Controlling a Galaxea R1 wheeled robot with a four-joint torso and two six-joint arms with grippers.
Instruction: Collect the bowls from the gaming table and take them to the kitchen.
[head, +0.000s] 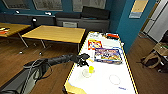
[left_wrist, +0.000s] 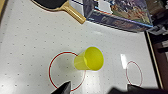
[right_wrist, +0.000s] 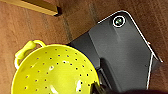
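The left gripper (head: 85, 62) reaches over the bench (head: 100, 85), jaws spread apart above the yellow bowl (left_wrist: 89, 59), which lies tipped on a red circle printed on the tabletop; rightward is another red circle (head: 114, 79); the right jaws' state I cannot tell, with a yellow colander (right_wrist: 53, 71) just beside them.

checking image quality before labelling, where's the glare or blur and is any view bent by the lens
Head view: soft overall, lines bow outward toward the edges, and the white gaming table is washed out by overhead light. Left wrist view: a bright streak of glare lies on the tabletop beside the yellow bowl, whose rim is fairly crisp. Right wrist view: the yellow colander is blurred, with small highlights inside.
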